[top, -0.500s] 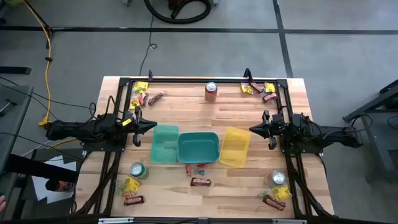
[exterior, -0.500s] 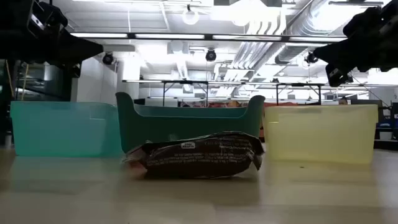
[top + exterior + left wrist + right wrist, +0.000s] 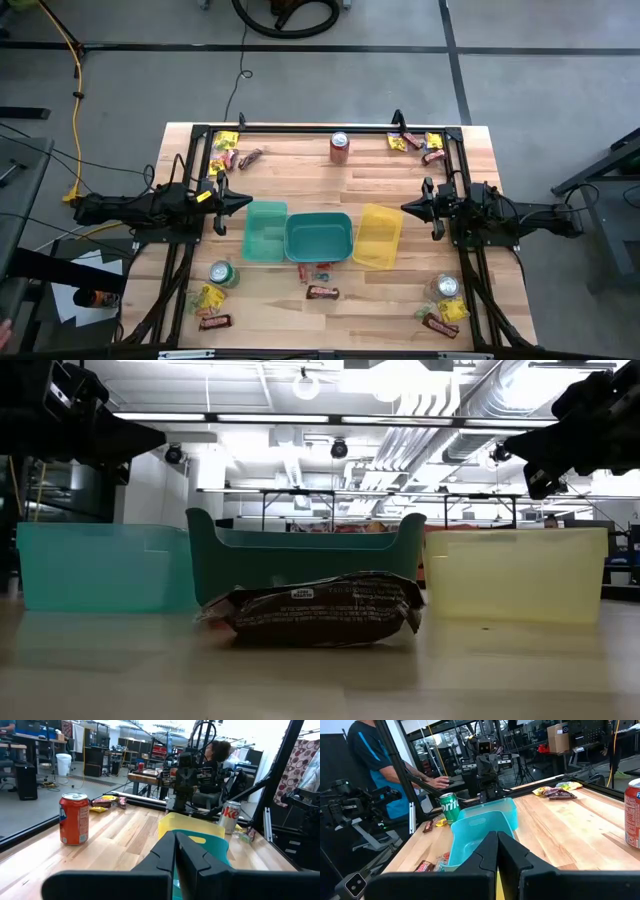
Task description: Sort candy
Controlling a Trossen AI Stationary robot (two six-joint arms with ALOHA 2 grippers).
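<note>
Small wrapped candy lies in piles at the table's corners: far left, far right, near left and near right. A few more pieces and a dark brown bar lie flat just near of the bins. The low view shows that bar up close. My left gripper hovers, shut, above the table left of the light teal bin. My right gripper hovers, shut, right of the yellow bin. Each wrist view shows its fingers closed together.
A dark teal bin stands between the light teal and yellow ones. A red can stands at the far edge, a green can near left, a silver can near right. A person is beside the table's left side.
</note>
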